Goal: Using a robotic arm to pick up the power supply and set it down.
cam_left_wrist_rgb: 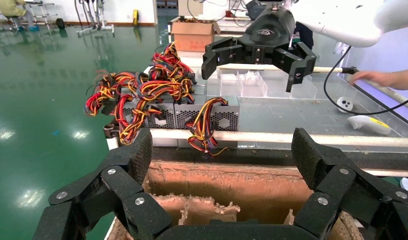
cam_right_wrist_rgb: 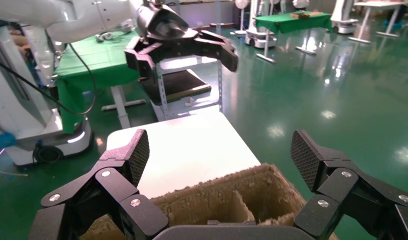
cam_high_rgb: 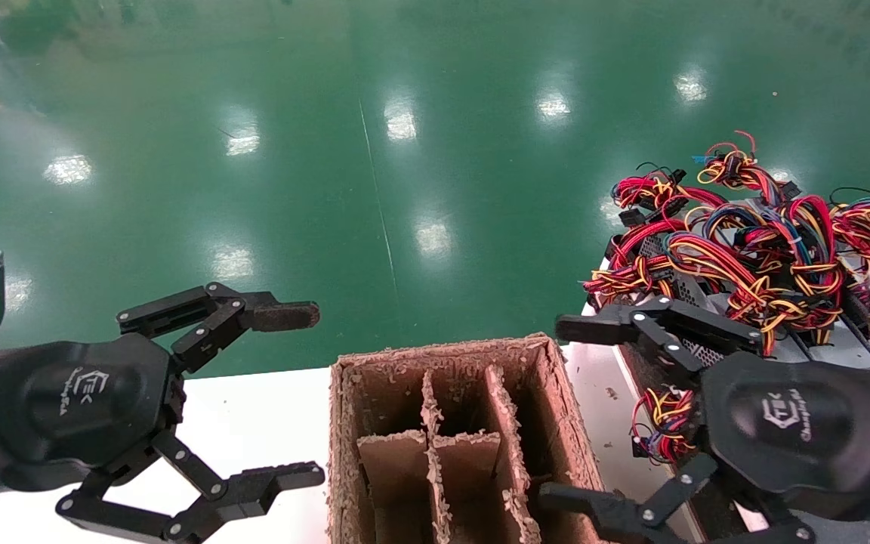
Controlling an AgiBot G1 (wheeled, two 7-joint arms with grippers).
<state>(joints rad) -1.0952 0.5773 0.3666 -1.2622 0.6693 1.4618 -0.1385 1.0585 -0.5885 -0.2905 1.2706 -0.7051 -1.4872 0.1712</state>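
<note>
While both pincers, left pincer and right pincer, hang open on either side of the divided cardboard box, nothing gripped, you're at the reach step: swing right onto the nearest power supply.

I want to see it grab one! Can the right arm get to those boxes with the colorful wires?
Probably yes. The right end effector is open and empty, and the power supplies sit just beyond it with nothing in between. The tangled wires on top might snag. The left end effector hovers open across the cardboard box.
</note>
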